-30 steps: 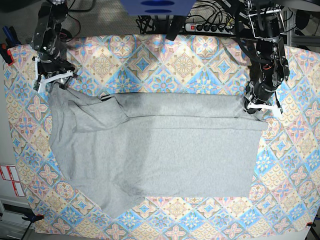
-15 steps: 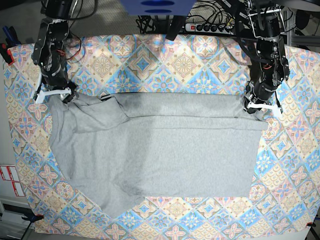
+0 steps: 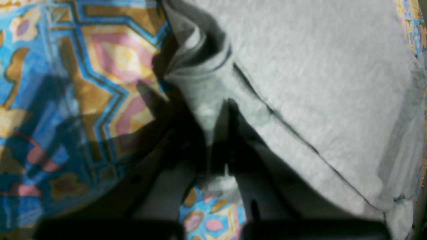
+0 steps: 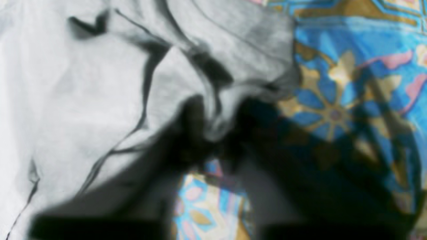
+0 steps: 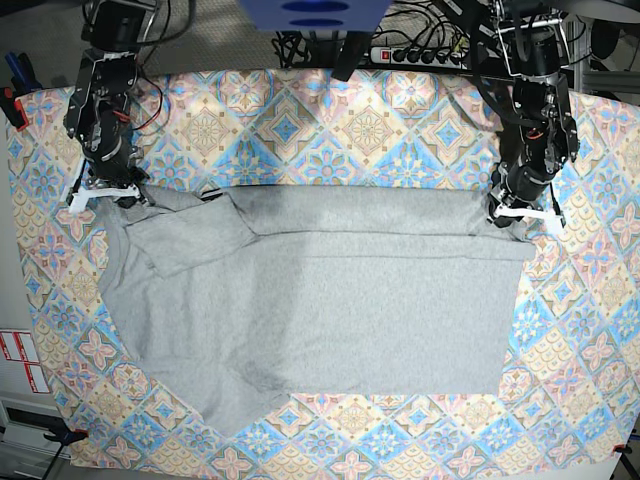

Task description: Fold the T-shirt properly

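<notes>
The grey T-shirt [image 5: 330, 300] lies spread on the patterned cloth, with its far edge folded over toward the front and a sleeve flap at the left; no lettering shows. My left gripper [image 5: 518, 214] is at the shirt's far right corner. In the left wrist view it [image 3: 218, 140] is shut on a bunched fold of the T-shirt [image 3: 317, 83]. My right gripper [image 5: 105, 194] is at the shirt's far left corner. In the right wrist view it [image 4: 213, 133] is closing on wrinkled fabric of the T-shirt [image 4: 83, 100].
The pastel tile-patterned cloth [image 5: 370, 130] covers the table under the shirt. A power strip [image 5: 420, 55] and cables lie behind the far edge. Red-and-white labels [image 5: 20, 360] sit off the left edge. Both arm bases stand at the far corners.
My right gripper has moved toward the front, from the bare cloth onto the shirt's far left corner, and is closing on it. The left arm has not moved.
</notes>
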`<action>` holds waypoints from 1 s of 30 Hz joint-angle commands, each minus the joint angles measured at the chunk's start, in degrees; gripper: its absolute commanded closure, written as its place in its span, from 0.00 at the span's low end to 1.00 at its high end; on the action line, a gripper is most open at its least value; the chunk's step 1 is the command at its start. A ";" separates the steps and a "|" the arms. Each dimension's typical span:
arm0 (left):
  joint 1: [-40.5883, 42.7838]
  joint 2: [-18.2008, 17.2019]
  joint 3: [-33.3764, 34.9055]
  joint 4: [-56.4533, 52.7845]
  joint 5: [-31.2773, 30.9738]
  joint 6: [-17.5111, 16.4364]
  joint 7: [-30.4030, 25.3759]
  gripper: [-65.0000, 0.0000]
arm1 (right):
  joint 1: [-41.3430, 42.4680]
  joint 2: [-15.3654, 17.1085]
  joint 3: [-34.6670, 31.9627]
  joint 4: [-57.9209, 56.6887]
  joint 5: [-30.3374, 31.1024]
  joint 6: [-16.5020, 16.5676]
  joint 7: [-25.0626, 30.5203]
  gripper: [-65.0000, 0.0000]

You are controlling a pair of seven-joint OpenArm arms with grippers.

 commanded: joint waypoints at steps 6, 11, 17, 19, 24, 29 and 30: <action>2.62 -1.50 0.29 2.77 0.63 0.64 2.69 1.00 | -3.31 2.17 0.22 2.58 0.45 0.04 -1.44 1.00; 7.20 -2.20 0.47 9.36 0.63 0.64 2.78 1.00 | -7.71 2.17 4.97 7.15 0.45 0.04 -1.70 1.00; 13.26 -3.52 0.20 16.05 0.63 0.64 6.38 1.00 | -12.89 2.17 7.25 11.02 0.54 0.04 -1.88 1.00; 15.55 -3.78 0.20 17.80 0.63 0.64 6.20 1.00 | -14.65 2.17 7.60 11.99 0.54 0.04 -1.88 1.00; 21.17 -3.87 -1.56 21.41 0.63 0.64 6.20 1.00 | -18.61 2.17 8.39 12.96 0.54 0.04 -1.88 1.00; 25.31 -3.87 -3.84 22.55 0.81 0.64 6.38 1.00 | -22.21 2.17 8.75 12.96 0.54 0.04 -1.62 1.00; 26.01 -3.87 -4.19 22.55 0.81 0.64 6.38 1.00 | -22.92 2.17 8.75 12.96 0.54 0.04 -1.53 1.00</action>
